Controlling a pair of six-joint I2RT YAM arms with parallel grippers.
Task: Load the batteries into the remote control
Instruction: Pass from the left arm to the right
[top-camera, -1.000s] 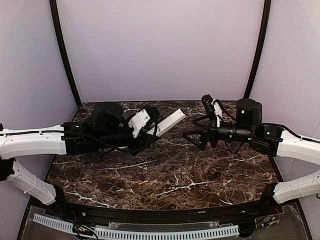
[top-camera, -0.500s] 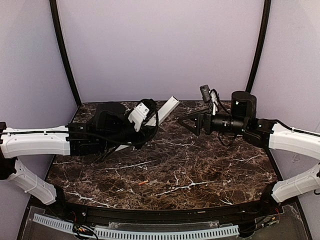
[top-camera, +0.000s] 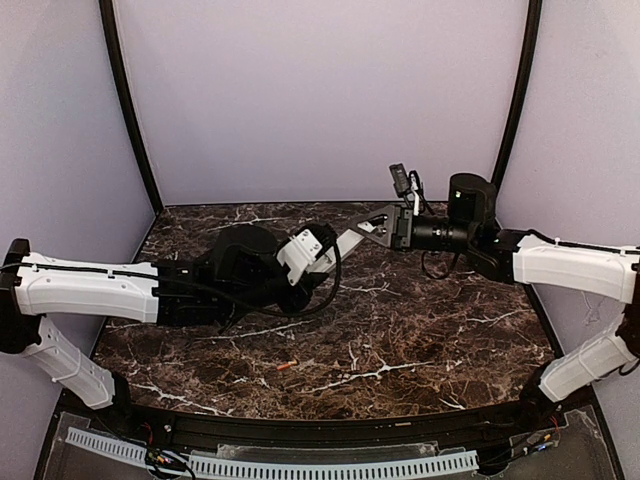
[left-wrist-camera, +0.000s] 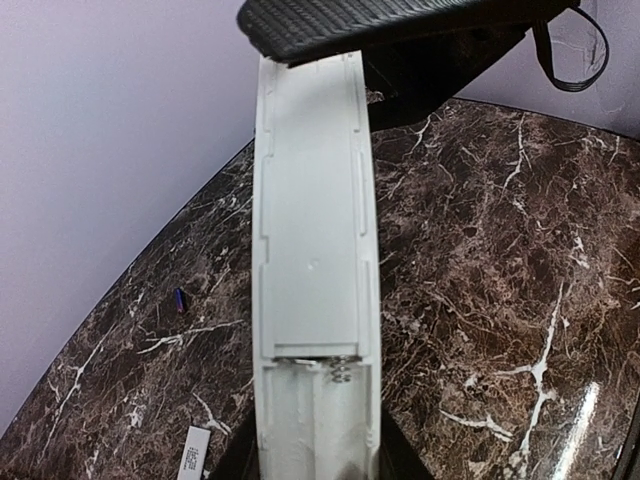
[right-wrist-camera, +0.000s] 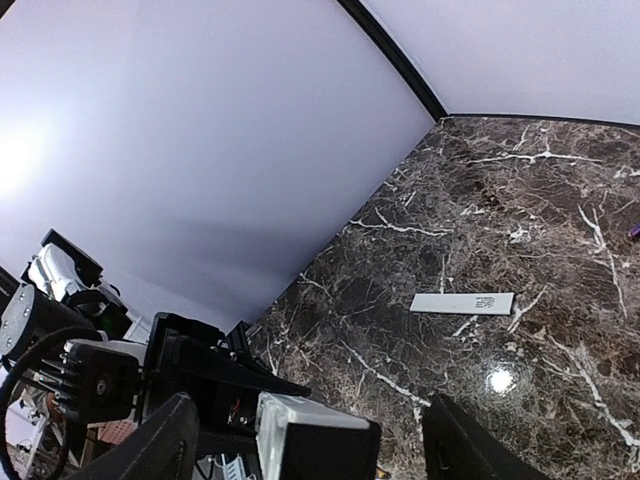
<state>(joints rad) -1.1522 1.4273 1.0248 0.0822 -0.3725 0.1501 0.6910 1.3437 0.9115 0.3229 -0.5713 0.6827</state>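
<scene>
Remote control (left-wrist-camera: 315, 230) spanned between both grippers, near the desk's far edge
Left gripper (left-wrist-camera: 315, 463) clamps its near end; right gripper (right-wrist-camera: 310, 450) stands wide, straddling the far end.

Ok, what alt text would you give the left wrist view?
A white remote runs up the middle of the picture, its battery bay open and empty, and a black pad of the right pincer crosses its far end. Beneath is a dark marble table, with what looks like a small blue battery and a white cover strip at left.
</scene>
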